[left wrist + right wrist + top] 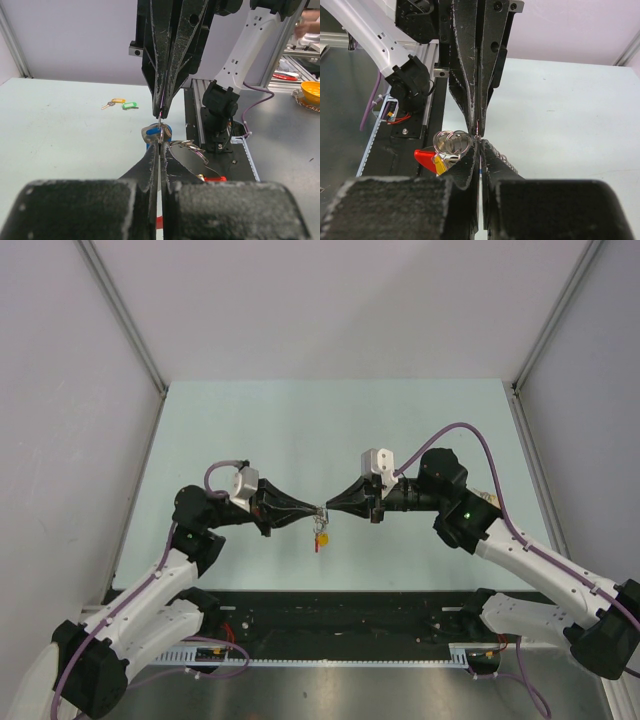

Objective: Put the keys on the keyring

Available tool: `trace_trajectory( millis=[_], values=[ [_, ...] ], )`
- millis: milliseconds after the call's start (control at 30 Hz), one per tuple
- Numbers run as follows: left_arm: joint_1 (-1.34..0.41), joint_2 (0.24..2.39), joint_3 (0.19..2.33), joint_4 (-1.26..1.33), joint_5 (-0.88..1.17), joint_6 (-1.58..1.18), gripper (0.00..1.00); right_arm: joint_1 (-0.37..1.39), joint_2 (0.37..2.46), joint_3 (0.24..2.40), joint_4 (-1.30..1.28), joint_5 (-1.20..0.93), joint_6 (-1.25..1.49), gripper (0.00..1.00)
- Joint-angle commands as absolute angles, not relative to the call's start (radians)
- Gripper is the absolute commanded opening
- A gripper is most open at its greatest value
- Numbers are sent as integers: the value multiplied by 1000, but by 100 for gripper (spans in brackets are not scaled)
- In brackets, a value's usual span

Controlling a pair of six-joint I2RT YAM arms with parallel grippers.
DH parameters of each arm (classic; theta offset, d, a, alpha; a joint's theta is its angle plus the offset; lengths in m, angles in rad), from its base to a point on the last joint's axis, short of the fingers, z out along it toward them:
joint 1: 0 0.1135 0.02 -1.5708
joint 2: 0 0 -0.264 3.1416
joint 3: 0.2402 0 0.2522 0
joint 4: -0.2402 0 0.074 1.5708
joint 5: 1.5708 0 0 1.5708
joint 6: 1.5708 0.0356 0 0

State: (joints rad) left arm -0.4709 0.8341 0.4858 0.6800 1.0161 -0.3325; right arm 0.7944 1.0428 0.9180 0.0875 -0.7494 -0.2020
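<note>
Overhead, the keyring (321, 511) is too tiny to make out; the keys (320, 537) dangling at its six o'clock blur into one blob. Close up, the red tag hangs clear of the right gripper (479, 142).

Both pincers black, grey scuff flecks: left gripper (312, 510), right gripper (337, 506). At their tips: silver keyring (452, 141) w/ red tag (426, 156), yellow key tag (439, 164) below, blue key head (156, 132). Beyond left pincer's tips, to its left, on pale mint table (300, 420): yellow tag (118, 100) & green tag (130, 105). Cables (470, 435) purple.
</note>
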Motion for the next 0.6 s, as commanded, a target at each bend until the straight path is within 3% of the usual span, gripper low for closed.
trace_trajectory(
  millis=[0, 567],
  values=[
    [-474, 802, 474, 741, 1000, -325, 0, 792, 1034, 922, 124, -756, -184, 0],
    [-474, 798, 469, 749, 988, -318, 1, 790, 1045, 920, 127, -759, -173, 0]
  ],
)
